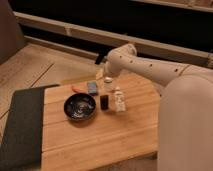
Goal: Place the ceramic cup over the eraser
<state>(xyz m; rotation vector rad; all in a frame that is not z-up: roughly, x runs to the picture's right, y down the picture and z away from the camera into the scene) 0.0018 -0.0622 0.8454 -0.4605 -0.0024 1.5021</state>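
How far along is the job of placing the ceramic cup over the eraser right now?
Done: nothing yet. The small cream-white round ceramic cup stands near the far edge of the wooden table, apart from the small black upright eraser, which is uncovered. In hand: the gripper is high above the table. Left: grasp the cup, carry it and lower it over the eraser.

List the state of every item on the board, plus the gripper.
bowl: upright, on board.
bottle: upright.
eraser: upright, uncovered, between bowl and bottle.
cup: at board's far edge, not over eraser.
blue-grey block: flat, behind bowl.
gripper: high above board, mostly hidden by arm.
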